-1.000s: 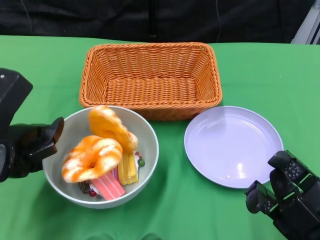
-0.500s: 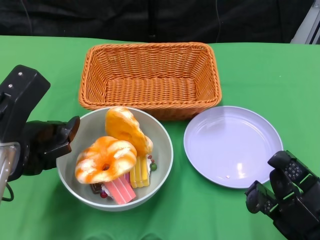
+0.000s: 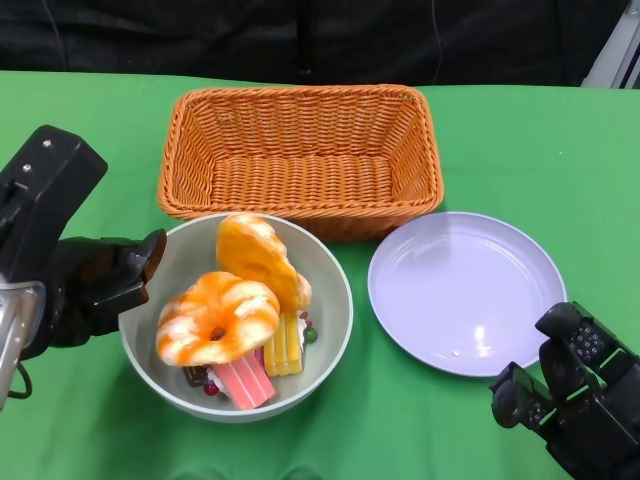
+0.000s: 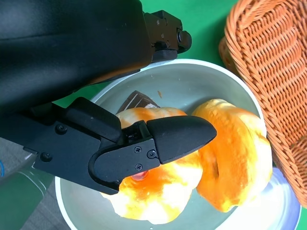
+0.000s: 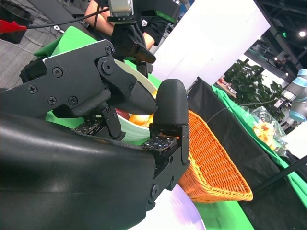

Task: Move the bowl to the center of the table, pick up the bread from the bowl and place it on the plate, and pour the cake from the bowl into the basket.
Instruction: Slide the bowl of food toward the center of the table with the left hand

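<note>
A grey-green bowl stands in front of the basket, left of the lavender plate. In it lie two orange glazed bread rings, one leaning upright, over pink and yellow cake slices. My left hand is open at the bowl's left rim. The left wrist view shows one of its fingers inside the bowl above the bread. My right hand rests at the near right, holding nothing, its fingers nearly closed.
The orange wicker basket holds nothing and sits at the back centre, touching or nearly touching the bowl's far rim. The plate is bare. Green cloth covers the table. In the right wrist view a person stands beyond the table.
My left hand has slid the bowl to the right, towards the plate, with the bread and cake riding along. The right hand has stayed put.
</note>
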Controlling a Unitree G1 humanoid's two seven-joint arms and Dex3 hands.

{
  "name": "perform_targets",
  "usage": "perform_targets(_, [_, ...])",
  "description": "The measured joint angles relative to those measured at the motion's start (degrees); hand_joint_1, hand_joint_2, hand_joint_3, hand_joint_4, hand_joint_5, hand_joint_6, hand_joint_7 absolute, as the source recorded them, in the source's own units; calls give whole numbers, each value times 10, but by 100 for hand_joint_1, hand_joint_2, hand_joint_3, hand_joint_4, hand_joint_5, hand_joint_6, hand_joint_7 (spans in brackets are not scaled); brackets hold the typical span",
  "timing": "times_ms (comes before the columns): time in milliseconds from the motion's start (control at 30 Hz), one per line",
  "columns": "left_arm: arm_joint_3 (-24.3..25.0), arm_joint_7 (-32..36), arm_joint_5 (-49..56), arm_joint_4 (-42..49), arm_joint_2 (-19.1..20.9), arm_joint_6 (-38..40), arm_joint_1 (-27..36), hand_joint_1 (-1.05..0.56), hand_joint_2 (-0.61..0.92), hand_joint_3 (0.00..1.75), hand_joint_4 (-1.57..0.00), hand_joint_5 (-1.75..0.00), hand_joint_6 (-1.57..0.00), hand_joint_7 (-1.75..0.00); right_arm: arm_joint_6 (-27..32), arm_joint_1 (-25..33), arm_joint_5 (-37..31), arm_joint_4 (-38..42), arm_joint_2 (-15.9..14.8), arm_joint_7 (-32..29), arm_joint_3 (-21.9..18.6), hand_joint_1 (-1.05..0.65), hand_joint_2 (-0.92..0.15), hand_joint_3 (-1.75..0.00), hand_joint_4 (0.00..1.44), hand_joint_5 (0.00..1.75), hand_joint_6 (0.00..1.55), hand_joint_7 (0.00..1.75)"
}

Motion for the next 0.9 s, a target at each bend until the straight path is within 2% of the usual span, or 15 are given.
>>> perform_targets(567, [-21,-2,4,-2,-3,-27,0,-100,92,89,0,0,0,0,0,1,0,0,0,1,0,-17,-82,-82,79,175,62,175])
perform_targets(900, [-22,1,6,-3,-29,-62,6,-94,92,87,0,0,-4,-1,0,6,3,-11,0,1,0,-16,-81,-83,79,175,63,175])
